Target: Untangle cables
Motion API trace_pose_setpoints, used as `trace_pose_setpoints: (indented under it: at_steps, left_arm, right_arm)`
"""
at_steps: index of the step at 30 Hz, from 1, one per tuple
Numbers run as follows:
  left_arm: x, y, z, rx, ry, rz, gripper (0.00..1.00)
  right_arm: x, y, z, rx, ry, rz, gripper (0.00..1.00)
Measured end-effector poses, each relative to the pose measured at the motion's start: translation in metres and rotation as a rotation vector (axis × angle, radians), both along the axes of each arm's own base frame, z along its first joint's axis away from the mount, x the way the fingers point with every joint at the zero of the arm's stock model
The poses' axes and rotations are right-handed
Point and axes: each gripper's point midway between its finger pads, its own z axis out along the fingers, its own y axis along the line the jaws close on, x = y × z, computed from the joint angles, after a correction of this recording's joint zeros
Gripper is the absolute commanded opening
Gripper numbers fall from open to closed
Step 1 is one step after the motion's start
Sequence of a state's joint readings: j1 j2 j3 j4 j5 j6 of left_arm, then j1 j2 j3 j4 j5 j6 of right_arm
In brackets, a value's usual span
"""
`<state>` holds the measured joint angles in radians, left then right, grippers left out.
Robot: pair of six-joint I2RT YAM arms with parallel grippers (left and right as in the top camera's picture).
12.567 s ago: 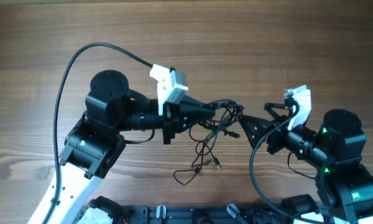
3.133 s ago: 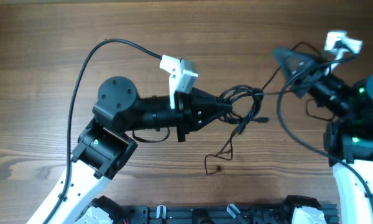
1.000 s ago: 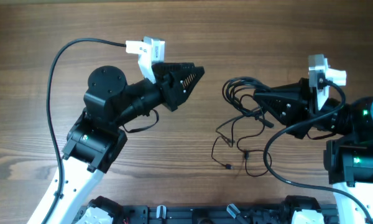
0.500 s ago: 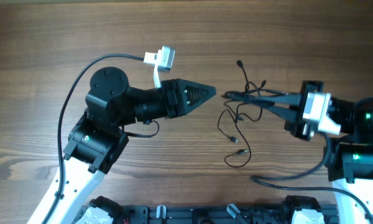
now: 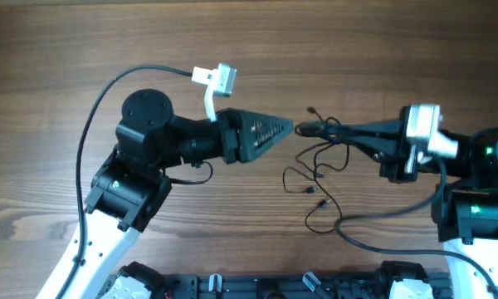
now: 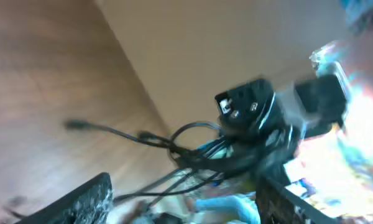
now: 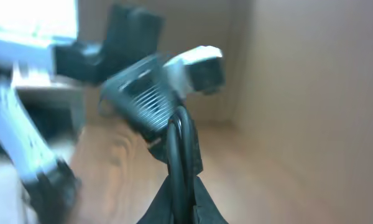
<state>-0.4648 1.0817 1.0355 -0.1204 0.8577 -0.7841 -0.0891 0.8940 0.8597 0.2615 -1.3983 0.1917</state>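
Right gripper clamped on the cables at frame centre, loose ends trailing lower centre. Left gripper has fingers apart, tip just beside the bundle. Step: second grasp. Next, probably: left pinches one strand, arms draw apart.

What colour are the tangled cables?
Black cables; the overhead view shows them best against the wood.

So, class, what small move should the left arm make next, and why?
Probably ease the left gripper forward and close on one strand: its jaws stand open facing the cables, which the right gripper pinches shut, with loose ends trailing.
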Motion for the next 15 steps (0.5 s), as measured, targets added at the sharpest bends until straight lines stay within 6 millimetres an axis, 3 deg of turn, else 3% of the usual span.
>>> trace_pose_setpoints:
  at_steps: [2,6,9,15]
  left_arm:
    - [-0.001,0.000,-0.005,0.062,-0.178,-0.025,0.93]
    - [-0.016,-0.013,0.006,0.072,-0.445,-0.108,0.94]
    - [-0.032,-0.027,0.018,0.034,-0.537,-0.159,0.98]
    - [-0.032,-0.028,0.018,0.037,-0.550,-0.156,0.98]
  right_arm:
    - [0.008,-0.003,0.002,0.112,0.343,-0.034,0.04]
    - [0.009,-0.001,0.003,0.201,0.633,-0.020,0.04]
    - [0.005,0.004,0.004,0.211,0.692,0.005,0.04]
    - [-0.003,0.006,0.010,0.197,0.681,0.046,0.05]
